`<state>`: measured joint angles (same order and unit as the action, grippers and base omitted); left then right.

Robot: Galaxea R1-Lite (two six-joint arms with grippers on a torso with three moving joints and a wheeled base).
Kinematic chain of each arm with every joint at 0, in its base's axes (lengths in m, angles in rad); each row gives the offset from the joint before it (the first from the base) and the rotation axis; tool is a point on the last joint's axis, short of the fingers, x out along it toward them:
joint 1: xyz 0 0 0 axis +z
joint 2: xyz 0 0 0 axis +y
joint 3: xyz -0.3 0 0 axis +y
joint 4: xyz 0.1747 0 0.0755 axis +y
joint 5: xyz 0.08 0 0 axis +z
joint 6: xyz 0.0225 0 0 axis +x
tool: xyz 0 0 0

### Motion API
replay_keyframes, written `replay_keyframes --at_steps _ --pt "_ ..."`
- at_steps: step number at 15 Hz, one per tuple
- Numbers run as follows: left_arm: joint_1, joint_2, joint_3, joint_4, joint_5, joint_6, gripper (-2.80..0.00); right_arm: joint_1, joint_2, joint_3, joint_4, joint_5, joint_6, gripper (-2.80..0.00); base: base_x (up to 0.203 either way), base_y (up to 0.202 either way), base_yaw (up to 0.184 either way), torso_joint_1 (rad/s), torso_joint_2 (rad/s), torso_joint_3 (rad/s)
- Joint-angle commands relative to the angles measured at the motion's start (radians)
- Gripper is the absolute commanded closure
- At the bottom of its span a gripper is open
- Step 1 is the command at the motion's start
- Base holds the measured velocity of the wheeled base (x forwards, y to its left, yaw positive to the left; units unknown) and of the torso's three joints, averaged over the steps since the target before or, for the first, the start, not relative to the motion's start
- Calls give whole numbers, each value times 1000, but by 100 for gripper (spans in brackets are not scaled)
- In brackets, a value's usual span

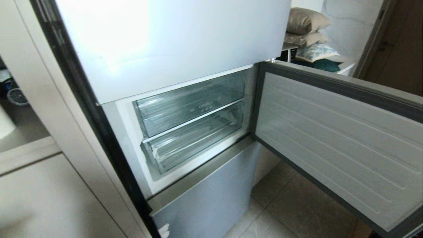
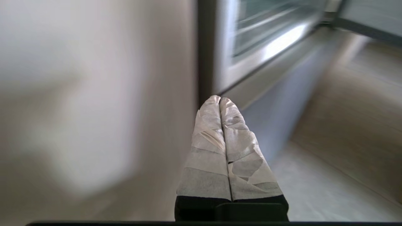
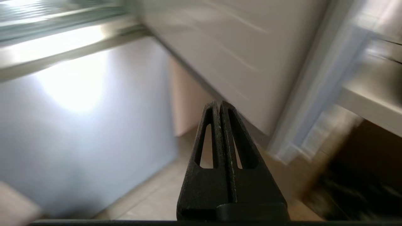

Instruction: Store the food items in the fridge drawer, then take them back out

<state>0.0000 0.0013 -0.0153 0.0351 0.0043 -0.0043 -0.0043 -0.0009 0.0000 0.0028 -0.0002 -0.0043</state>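
My left gripper [image 2: 220, 99], tape-wrapped fingers pressed together, holds nothing; my right gripper [image 3: 219, 103], black triangular fingers with cut-outs, is likewise closed and empty. Both hang low before the fridge's smooth grey lower door [image 1: 205, 201]. At 12 o'clock, the fridge drawer [image 1: 195, 140], clear ribbed plastic, sits pushed in beneath a similar upper drawer [image 1: 190, 104]. At 3 o'clock, the open door [image 1: 337, 138] shows a ridged white liner. I see no fruit.

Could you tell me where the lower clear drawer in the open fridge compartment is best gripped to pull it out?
Probably by its front lip: the lower drawer sits pushed in, below the upper drawer, so only its front edge is exposed. Come straight from the front, past the door swung open on the right. No claw is near yet.
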Motion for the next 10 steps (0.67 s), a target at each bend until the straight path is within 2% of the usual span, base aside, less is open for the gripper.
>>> replay_keyframes --at_steps 1,10 --pt "0 0 0 0 0 0 0 0 1 0 0 0 0 0 1 -9 166 2 0 4" --pt "0 -1 0 0 0 0 0 0 1 0 0 -1 1 0 1 -9 177 2 4 3"
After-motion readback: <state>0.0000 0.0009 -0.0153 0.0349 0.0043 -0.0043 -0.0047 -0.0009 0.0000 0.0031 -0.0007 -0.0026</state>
